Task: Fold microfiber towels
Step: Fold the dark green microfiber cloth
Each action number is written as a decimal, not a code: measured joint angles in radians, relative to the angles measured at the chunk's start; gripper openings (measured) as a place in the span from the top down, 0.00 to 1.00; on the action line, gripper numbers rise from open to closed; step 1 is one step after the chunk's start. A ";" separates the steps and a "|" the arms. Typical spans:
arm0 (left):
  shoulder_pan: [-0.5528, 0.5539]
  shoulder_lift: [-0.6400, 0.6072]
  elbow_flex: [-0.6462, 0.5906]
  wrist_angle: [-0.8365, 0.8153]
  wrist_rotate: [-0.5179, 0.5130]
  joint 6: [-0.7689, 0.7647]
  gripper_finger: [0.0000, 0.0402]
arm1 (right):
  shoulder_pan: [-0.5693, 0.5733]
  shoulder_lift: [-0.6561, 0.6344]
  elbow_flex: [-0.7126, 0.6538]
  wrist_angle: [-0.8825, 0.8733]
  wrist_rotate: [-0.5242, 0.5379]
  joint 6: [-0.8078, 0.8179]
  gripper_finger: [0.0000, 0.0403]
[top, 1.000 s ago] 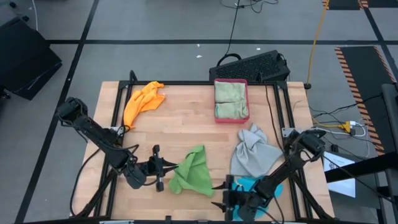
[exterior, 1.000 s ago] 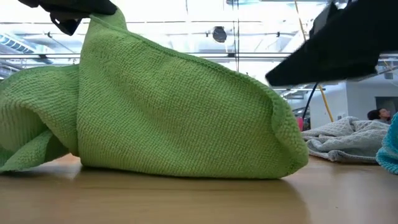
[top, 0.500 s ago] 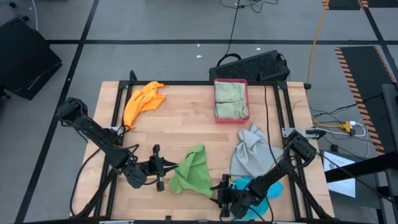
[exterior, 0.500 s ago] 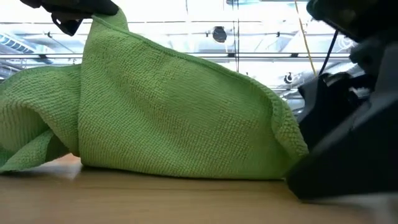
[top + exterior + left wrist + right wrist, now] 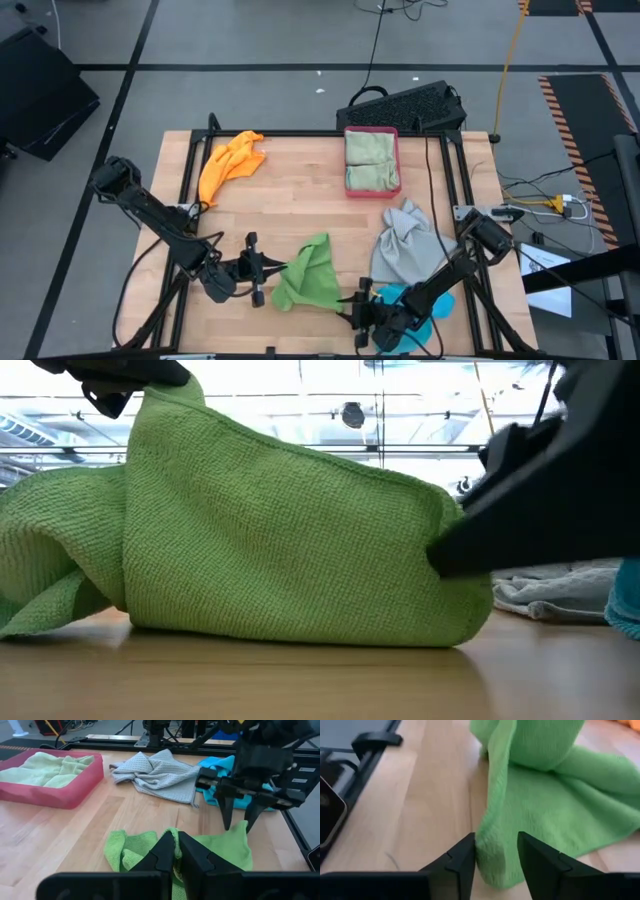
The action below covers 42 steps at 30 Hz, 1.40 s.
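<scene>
A bright green towel (image 5: 308,275) lies near the table's front edge, one part raised like a tent (image 5: 280,540). My left gripper (image 5: 270,268) is shut on that raised part, coming from the towel's left. My right gripper (image 5: 350,308) is low at the towel's right, and its open fingers (image 5: 462,855) stand on either side of the towel's near right corner (image 5: 497,845). An orange towel (image 5: 230,165) lies crumpled at the far left. A grey one (image 5: 405,245) and a blue one (image 5: 392,294) lie at the right. My left gripper pinches a bunched edge of the green towel (image 5: 172,834) between its two fingers, coming from the table's left and slanting slightly down. That part is held up off the table, and the cloth drapes down from it with its lower edges on the wood (image 5: 300,635). My right gripper has the towel's corner between its fingers; whether they touch it I cannot tell.
A pink-red tray (image 5: 372,129) holding folded pale green cloths (image 5: 370,160) stands at the far edge, right of centre. A black case (image 5: 405,103) lies beyond the table. Bare wood shows in the table's middle (image 5: 300,200). Black frame rails run along the table's edges.
My right gripper has moved down and toward the table's left, up to the green towel's right corner, and its fingers have drawn closer together around that corner. The towel and my left gripper have stayed where they were.
</scene>
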 joint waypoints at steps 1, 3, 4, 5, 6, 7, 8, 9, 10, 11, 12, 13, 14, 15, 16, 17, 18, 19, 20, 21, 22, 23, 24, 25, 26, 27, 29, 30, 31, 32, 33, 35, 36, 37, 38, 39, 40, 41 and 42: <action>0.000 0.000 0.000 0.000 0.000 0.000 0.94 | 0.000 -0.009 0.000 -0.001 -0.001 -0.011 0.68; 0.000 0.000 0.000 0.000 0.000 0.000 0.94 | -0.001 -0.024 0.000 0.000 -0.018 -0.030 0.71; 0.000 0.000 0.000 0.000 0.000 0.000 0.94 | -0.001 -0.029 0.000 -0.002 -0.028 -0.038 0.72; 0.000 0.000 0.000 0.000 0.000 -0.001 0.94 | -0.001 -0.032 0.000 -0.009 -0.035 -0.041 0.74; 0.000 0.000 0.000 0.000 0.000 -0.002 0.94 | -0.001 -0.036 0.000 -0.016 -0.049 -0.043 0.76; 0.000 0.000 0.000 0.000 0.001 -0.001 0.94 | -0.001 -0.039 0.000 -0.022 -0.057 -0.043 0.78; 0.000 0.000 0.000 -0.001 0.001 -0.002 0.94 | -0.001 -0.040 0.000 -0.029 -0.061 -0.043 0.80; 0.000 0.000 0.000 -0.001 0.001 -0.002 0.94 | -0.001 -0.042 0.000 -0.030 -0.076 -0.043 0.82; 0.000 0.000 0.000 -0.001 0.002 -0.002 0.94 | -0.001 -0.042 0.000 -0.033 -0.085 -0.044 0.84; 0.000 0.000 0.000 -0.001 0.002 -0.002 0.94 | -0.001 -0.042 0.000 -0.044 -0.099 -0.043 0.86; 0.000 0.000 0.000 -0.001 0.002 -0.002 0.94 | -0.001 -0.042 0.000 -0.051 -0.114 -0.043 0.87; 0.000 0.000 0.000 -0.001 0.002 -0.002 0.94 | -0.001 -0.042 0.000 -0.059 -0.134 -0.044 0.89; 0.000 0.000 0.000 -0.002 0.002 -0.003 0.94 | -0.001 -0.042 0.000 -0.067 -0.156 -0.043 0.91; 0.000 0.000 0.000 -0.002 0.005 -0.004 0.94 | -0.005 -0.042 0.000 -0.072 -0.175 -0.041 0.93; 0.000 0.000 0.000 -0.002 0.011 -0.004 0.94 | -0.007 -0.042 0.000 -0.077 -0.198 -0.041 0.94; 0.000 0.000 0.000 -0.001 0.018 -0.004 0.94 | -0.012 -0.042 0.000 -0.077 -0.225 -0.043 0.96; 0.000 0.000 0.000 -0.001 0.023 -0.004 0.94 | -0.016 -0.042 0.000 -0.076 -0.254 -0.044 0.97; 0.000 0.000 0.000 -0.001 0.028 -0.005 0.94 | -0.023 -0.044 0.000 -0.077 -0.280 -0.047 0.98; 0.000 0.000 0.000 -0.001 0.034 -0.005 0.94 | -0.030 -0.044 0.000 -0.076 -0.307 -0.047 0.99; 0.000 0.000 0.000 -0.001 0.044 -0.005 0.93 | -0.038 -0.044 0.000 -0.076 -0.337 -0.047 0.99; 0.000 0.000 0.000 -0.001 0.056 -0.007 0.93 | -0.046 -0.044 0.000 -0.076 -0.363 -0.048 0.99; 0.000 0.000 0.000 -0.001 0.073 -0.010 0.93 | -0.054 -0.044 0.000 -0.077 -0.391 -0.050 0.99; 0.000 0.000 0.000 0.000 0.087 -0.014 0.93 | -0.063 -0.044 0.000 -0.076 -0.419 -0.051 0.98; -0.002 0.000 0.000 -0.001 0.101 -0.020 0.93 | -0.072 -0.044 0.000 -0.076 -0.446 -0.051 0.98; -0.005 0.000 0.000 -0.001 0.110 -0.028 0.91 | -0.081 -0.044 0.000 -0.076 -0.473 -0.051 0.98; -0.009 0.000 0.000 -0.001 0.120 -0.030 0.89 | -0.089 -0.044 0.000 -0.076 -0.493 -0.051 0.98; -0.018 0.000 0.000 -0.001 0.124 -0.036 0.84 | -0.104 -0.044 0.000 -0.077 -0.526 -0.051 0.99; -0.024 0.000 0.000 -0.001 0.124 -0.037 0.80 | -0.109 -0.044 0.000 -0.076 -0.534 -0.055 0.99; -0.028 0.000 0.000 -0.001 0.123 -0.037 0.77 | -0.114 -0.044 0.000 -0.076 -0.551 -0.060 0.99; -0.033 0.000 0.000 -0.001 0.123 -0.038 0.73 | -0.119 -0.044 0.000 -0.075 -0.565 -0.066 0.99; -0.038 0.000 0.000 -0.001 0.123 -0.038 0.70 | -0.125 -0.044 0.000 -0.076 -0.581 -0.067 0.99; -0.045 0.000 0.000 -0.001 0.123 -0.038 0.64 | -0.133 -0.044 0.000 -0.076 -0.611 -0.066 0.99; -0.050 0.000 0.000 -0.002 0.123 -0.038 0.61 | -0.137 -0.044 0.000 -0.076 -0.625 -0.067 0.99; -0.054 0.000 0.000 -0.003 0.123 -0.038 0.58 | -0.140 -0.044 0.000 -0.077 -0.637 -0.066 0.99; -0.060 0.000 0.000 -0.010 0.123 -0.038 0.56 | -0.144 -0.045 0.000 -0.079 -0.652 -0.066 0.99; -0.066 0.000 0.000 -0.021 0.123 -0.037 0.55 | -0.145 -0.046 0.000 -0.082 -0.660 -0.066 0.99; -0.072 0.003 0.000 -0.032 0.123 -0.038 0.53 | -0.146 -0.051 0.000 -0.094 -0.661 -0.066 0.99; -0.078 0.011 0.000 -0.040 0.122 -0.037 0.52 | -0.146 -0.057 0.000 -0.113 -0.659 -0.066 0.99; -0.084 0.023 0.000 -0.053 0.121 -0.033 0.51 | -0.146 -0.065 0.000 -0.128 -0.659 -0.066 0.99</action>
